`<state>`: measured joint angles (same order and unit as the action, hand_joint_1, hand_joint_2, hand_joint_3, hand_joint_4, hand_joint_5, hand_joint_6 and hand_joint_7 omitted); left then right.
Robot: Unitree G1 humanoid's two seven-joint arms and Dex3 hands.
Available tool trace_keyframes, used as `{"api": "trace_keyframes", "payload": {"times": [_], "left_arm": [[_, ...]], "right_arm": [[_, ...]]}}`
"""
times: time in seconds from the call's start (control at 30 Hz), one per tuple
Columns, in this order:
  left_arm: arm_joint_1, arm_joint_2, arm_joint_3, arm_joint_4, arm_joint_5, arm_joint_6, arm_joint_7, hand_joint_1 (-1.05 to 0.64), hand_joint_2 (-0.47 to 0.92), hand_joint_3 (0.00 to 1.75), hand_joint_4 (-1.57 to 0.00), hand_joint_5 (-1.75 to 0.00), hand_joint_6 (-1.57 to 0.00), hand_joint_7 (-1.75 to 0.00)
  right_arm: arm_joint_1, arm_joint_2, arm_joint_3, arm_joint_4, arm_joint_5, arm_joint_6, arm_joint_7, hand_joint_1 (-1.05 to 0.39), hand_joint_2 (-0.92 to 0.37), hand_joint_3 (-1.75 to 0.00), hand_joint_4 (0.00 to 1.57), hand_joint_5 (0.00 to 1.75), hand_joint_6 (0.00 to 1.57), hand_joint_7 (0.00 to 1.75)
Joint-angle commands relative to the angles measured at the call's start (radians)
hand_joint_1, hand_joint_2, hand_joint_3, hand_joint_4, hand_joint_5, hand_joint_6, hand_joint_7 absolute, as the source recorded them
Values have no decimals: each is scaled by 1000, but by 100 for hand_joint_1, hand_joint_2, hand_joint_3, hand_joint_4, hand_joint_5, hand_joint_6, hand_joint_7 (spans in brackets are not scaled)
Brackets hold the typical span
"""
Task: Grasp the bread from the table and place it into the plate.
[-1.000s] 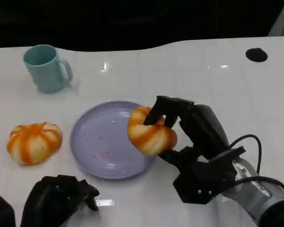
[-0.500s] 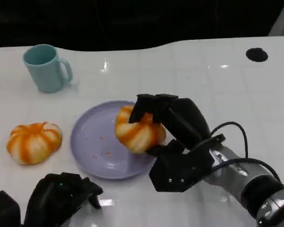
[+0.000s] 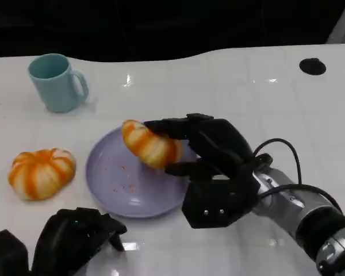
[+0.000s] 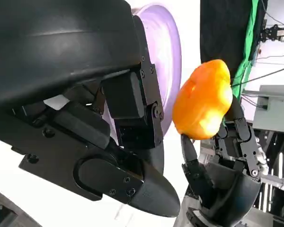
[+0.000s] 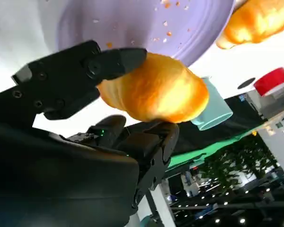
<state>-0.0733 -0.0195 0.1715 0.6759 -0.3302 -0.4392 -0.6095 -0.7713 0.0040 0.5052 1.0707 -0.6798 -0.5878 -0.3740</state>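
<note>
An orange and white bread roll (image 3: 150, 144) is being let go by my right hand (image 3: 214, 168), fingers over its top and thumb underneath. It hangs over the far right part of the lavender plate (image 3: 112, 184); I cannot tell whether it touches the plate. In the right wrist view the roll (image 5: 156, 90) sits between black fingers (image 5: 85, 71) in front of the plate (image 5: 146, 23). From the left wrist, the roll (image 4: 203, 101) is seen beside the plate (image 4: 166, 56), with the right hand (image 4: 227, 175) around it. My left hand (image 3: 75, 241) rests at the near left edge, fingers curled, holding nothing.
A second striped bread (image 3: 40, 172) lies on the white table left of the plate. At the far left stands a teal mug (image 3: 57, 82). A small black disc (image 3: 312, 66) marks the far right of the table.
My right hand has carried the roll leftward from the plate's right rim to over the plate, and turned it. The left hand stays where it was.
</note>
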Motion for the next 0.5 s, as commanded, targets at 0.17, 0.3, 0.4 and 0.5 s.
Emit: {"api": "trace_keyframes", "payload": {"times": [0.17,0.3,0.4,0.5], "left_arm": [[35,7,-5,-14,5,0,4,-105,80,0,-78,-164,-157,-19],[43,6,-11,-33,1,4,1,-105,81,0,-77,-165,-157,-17],[46,2,-12,-44,-4,17,7,-105,80,0,-77,-165,-157,-18],[48,-2,-15,-43,1,9,8,-105,80,0,-78,-165,-157,-20]], "right_arm": [[53,-49,11,-100,5,-15,24,-48,-92,-16,28,20,44,1],[95,-76,4,-166,19,-43,38,-49,-92,-17,34,23,47,3],[125,-98,-1,-215,23,-54,47,-50,-92,-19,36,25,48,3],[148,-110,-11,-246,32,-59,55,-49,-92,-20,36,26,48,3]]}}
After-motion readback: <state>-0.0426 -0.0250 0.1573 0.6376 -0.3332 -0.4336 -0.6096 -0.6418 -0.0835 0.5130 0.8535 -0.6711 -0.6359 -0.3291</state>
